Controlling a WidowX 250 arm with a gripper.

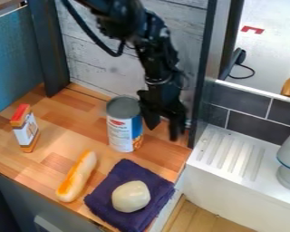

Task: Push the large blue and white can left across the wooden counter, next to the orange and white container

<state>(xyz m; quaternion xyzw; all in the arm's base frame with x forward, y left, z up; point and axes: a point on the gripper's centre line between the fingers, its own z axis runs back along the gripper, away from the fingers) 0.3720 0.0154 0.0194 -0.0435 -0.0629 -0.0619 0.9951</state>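
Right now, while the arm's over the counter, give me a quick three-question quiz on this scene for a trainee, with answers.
1. What stands right beside the pincer?
2. True or false: the pale round thing rests on the purple cloth.
3. Where does the long roll lie? a) on the purple cloth, b) between the purple cloth and the red-topped carton, c) against the wall

Key: 1. the can; 2. true; 3. b

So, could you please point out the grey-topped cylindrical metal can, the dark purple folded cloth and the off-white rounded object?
Grey-topped can (123,131): camera view, on its label.
Purple cloth (137,171): camera view, on its bare upper part.
Off-white rounded object (131,196): camera view, on its middle.
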